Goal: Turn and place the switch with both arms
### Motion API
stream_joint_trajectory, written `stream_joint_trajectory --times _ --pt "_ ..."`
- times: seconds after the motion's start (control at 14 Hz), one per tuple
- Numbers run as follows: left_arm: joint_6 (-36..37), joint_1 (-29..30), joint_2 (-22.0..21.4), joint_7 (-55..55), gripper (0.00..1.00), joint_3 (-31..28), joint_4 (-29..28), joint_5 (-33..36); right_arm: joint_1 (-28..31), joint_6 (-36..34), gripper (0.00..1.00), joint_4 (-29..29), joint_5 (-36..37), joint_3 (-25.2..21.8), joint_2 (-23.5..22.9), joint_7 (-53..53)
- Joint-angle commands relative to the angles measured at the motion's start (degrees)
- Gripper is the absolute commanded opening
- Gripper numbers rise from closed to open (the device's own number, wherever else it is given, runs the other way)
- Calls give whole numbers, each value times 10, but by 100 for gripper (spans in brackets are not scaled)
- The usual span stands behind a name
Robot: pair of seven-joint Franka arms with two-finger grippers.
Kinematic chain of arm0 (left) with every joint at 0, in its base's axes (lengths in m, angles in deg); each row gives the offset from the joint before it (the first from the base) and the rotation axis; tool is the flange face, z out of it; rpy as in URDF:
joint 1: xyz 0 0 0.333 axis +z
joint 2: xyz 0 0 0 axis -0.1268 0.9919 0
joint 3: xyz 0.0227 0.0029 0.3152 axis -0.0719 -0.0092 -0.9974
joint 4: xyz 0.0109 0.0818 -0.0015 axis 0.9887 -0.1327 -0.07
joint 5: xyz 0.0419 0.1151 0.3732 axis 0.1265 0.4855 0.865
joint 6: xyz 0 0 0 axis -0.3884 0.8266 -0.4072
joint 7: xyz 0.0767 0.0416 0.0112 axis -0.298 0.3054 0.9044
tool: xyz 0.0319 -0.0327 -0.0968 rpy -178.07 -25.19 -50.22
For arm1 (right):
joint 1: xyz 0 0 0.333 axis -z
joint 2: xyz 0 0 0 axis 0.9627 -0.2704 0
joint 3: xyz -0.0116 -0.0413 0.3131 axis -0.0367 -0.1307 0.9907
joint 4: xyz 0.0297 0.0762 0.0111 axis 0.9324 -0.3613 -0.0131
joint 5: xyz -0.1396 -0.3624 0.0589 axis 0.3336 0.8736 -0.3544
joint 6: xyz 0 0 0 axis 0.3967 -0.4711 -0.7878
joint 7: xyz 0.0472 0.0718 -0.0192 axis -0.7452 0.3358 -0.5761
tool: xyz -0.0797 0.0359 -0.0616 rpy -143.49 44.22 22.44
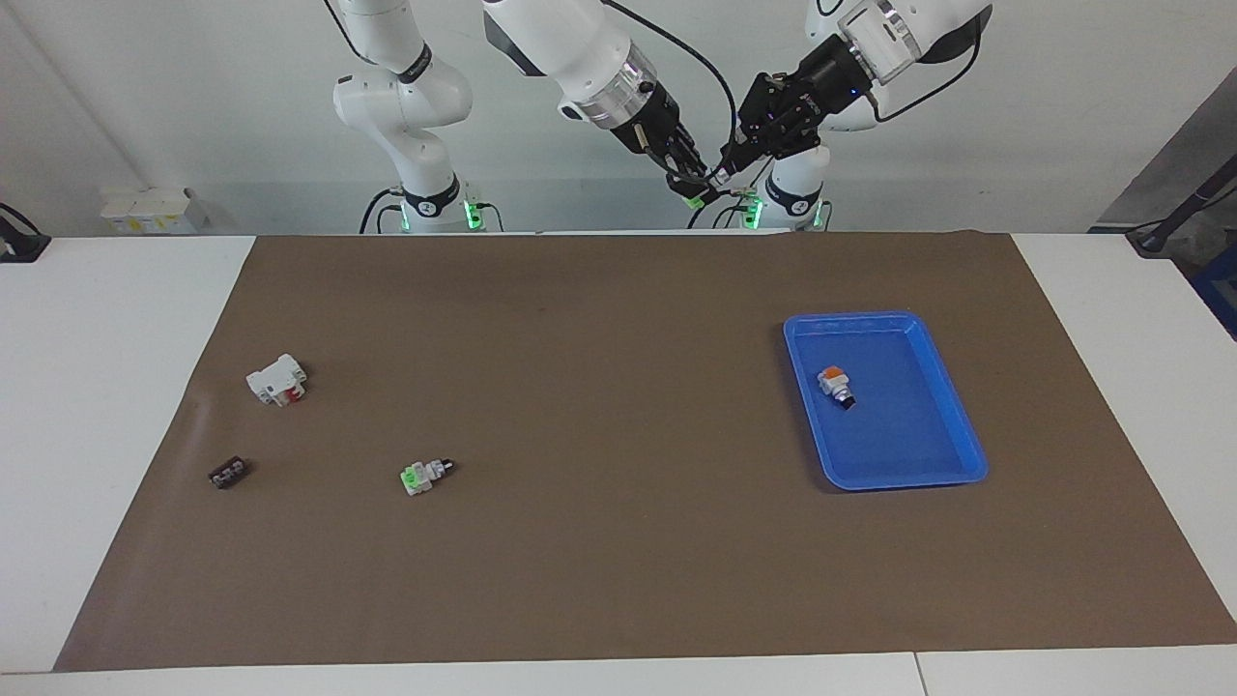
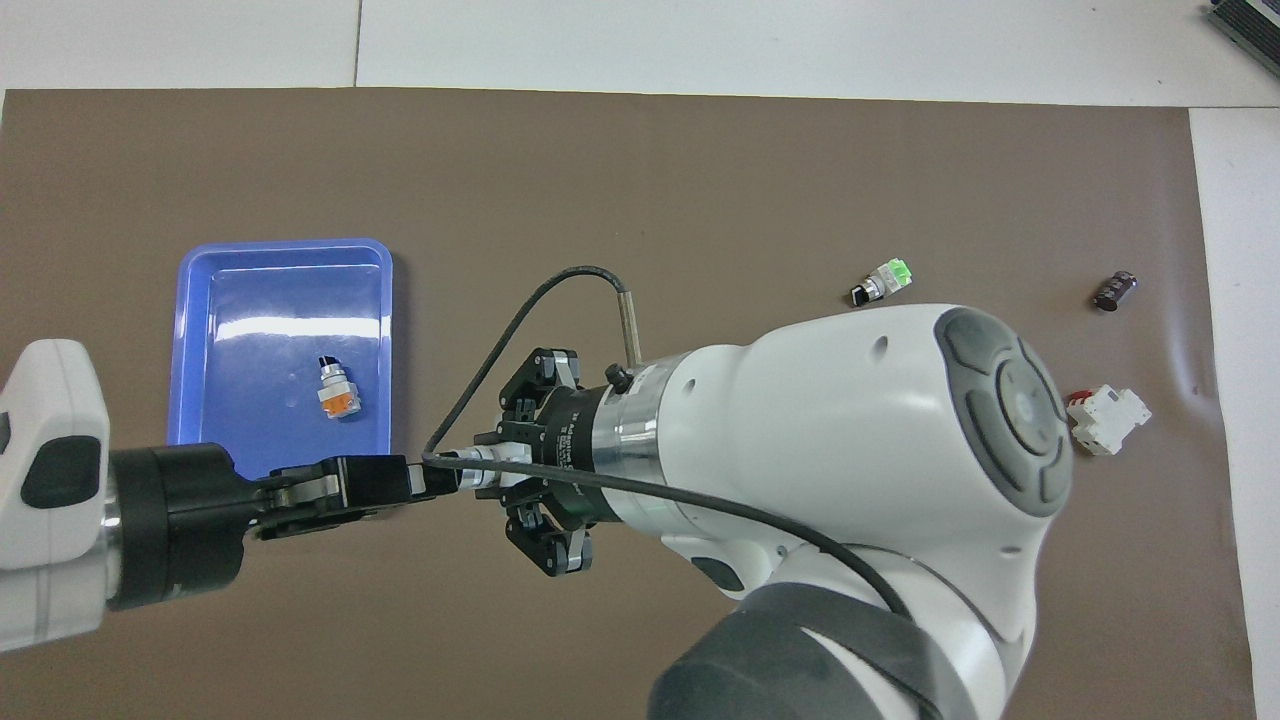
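Right gripper (image 1: pixel 688 172) and left gripper (image 1: pixel 742 153) meeting tip to tip, high in the air over the robots' end of the brown mat (image 1: pixel 618 541), between the two bases. Switch (image 1: pixel 705 186) between them: right gripper clamped on the pale green end, left gripper still part open at the tip end.

Facing view only: green bit visible below the right gripper's fingers, height off the mat clear. Overhead view only: silver tip (image 2: pixel 478 458) visible between the grippers, long axis lying level along the line from one gripper to the other, tip toward the left gripper; green end hidden there by the right arm.

On the mat: blue tray (image 1: pixel 952 416) at the left arm's end with orange-topped switch (image 1: pixel 837 385) inside; bright green switch (image 1: pixel 425 476), white breaker (image 1: pixel 276 379) and small dark part (image 1: pixel 228 474) at the right arm's end.
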Motion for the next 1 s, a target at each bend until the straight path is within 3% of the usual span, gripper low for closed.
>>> stream_joint_trajectory --times 0.0,0.72,0.86,0.93 --pt "-34 -9 -32 3 28 -1 -45 -9 5 -7 0 -2 8 4 6 -13" --pt "-74 -33 -33 -1 27 -1 -52 -15 5 -7 0 -2 8 3 6 -13" --pt "-72 -33 -33 0 16 -1 -52 -21 5 -7 0 -2 8 3 6 -13" --pt "-70 -33 -33 3 2 -1 -52 -23 5 -7 0 -2 8 3 6 -13"
